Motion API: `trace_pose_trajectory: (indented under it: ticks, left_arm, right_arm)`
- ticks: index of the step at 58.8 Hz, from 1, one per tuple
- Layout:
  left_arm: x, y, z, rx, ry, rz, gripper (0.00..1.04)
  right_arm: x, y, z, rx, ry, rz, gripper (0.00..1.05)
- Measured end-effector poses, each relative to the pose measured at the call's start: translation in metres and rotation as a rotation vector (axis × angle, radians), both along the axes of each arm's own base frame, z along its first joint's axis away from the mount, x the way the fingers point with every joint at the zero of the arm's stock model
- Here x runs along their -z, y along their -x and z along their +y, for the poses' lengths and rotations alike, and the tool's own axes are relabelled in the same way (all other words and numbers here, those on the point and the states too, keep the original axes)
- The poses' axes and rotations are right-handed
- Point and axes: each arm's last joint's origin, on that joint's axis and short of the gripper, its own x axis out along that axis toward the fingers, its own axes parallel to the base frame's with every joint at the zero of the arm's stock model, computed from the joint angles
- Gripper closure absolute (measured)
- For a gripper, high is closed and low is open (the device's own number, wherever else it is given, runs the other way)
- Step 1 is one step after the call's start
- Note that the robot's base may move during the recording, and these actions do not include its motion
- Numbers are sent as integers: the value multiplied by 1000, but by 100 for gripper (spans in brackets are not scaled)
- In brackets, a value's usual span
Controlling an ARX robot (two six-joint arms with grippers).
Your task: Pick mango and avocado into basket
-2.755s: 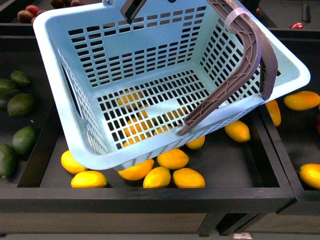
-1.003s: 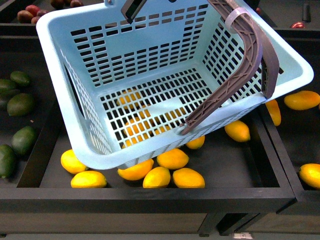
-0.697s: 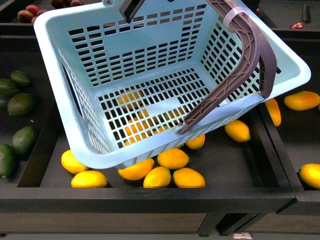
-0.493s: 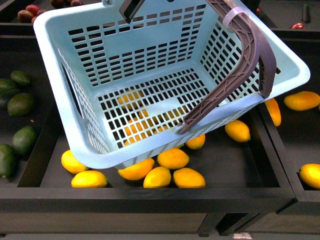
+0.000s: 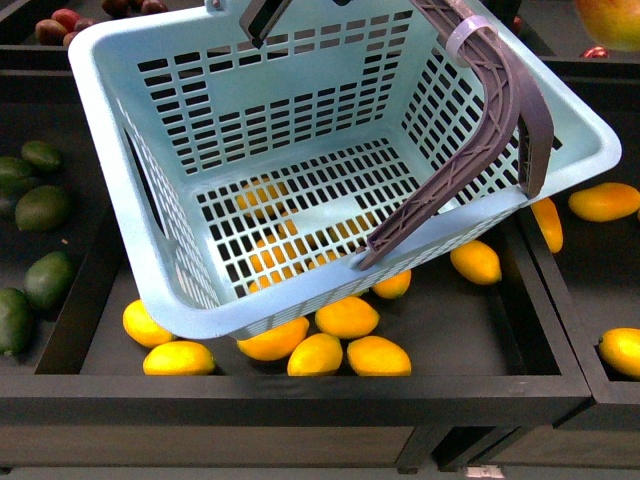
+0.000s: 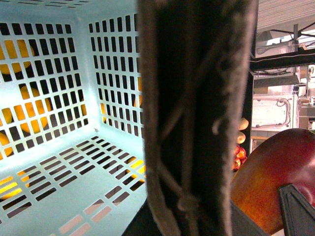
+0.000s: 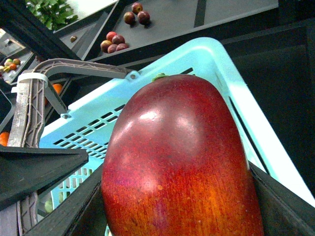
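Hanging tilted above yellow fruits (image 5: 347,316), basket (image 5: 110,150) gapes toward 1 o'clock, likely to receive mango (image 7: 182,162), clenched in right gripper (image 7: 177,211) there, outside the rim. Left gripper is clamped on handle (image 6: 197,98), holding basket up. Avocados (image 5: 45,280) lie at 9 o'clock.

No text, brand, number or sign is showing legibly in any view. The pale band (image 5: 466,36) wrapping the brown handle (image 5: 492,120) of the basket (image 5: 100,130) is looking blank – any print there is staying too small to read.
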Motion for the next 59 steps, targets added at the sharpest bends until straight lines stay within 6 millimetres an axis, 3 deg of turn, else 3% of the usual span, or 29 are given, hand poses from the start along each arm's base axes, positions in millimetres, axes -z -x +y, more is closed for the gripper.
trace_pose_trajectory:
  ticks: [13, 28, 37, 39, 51, 59]
  left_arm:
    - [0, 0, 0, 0, 1, 0, 99]
    - [0, 0, 0, 0, 1, -1, 99]
    - [0, 0, 0, 0, 0, -1, 99]
    - [0, 0, 0, 0, 0, -1, 99]
    - [1, 0, 0, -6, -8, -2, 99]
    - [0, 0, 1, -10, -8, -2, 99]
  right_arm:
    - [-1, -19, 22, 1, 16, -5, 36]
    - [13, -33, 37, -8, 47, 43, 36]
    - [17, -33, 42, -21, 51, 52, 11]
    - [16, -31, 42, -22, 49, 50, 6]
    - [11, -20, 18, 222, 198, 1, 8]
    - [5, -19, 9, 259, 214, -19, 8]
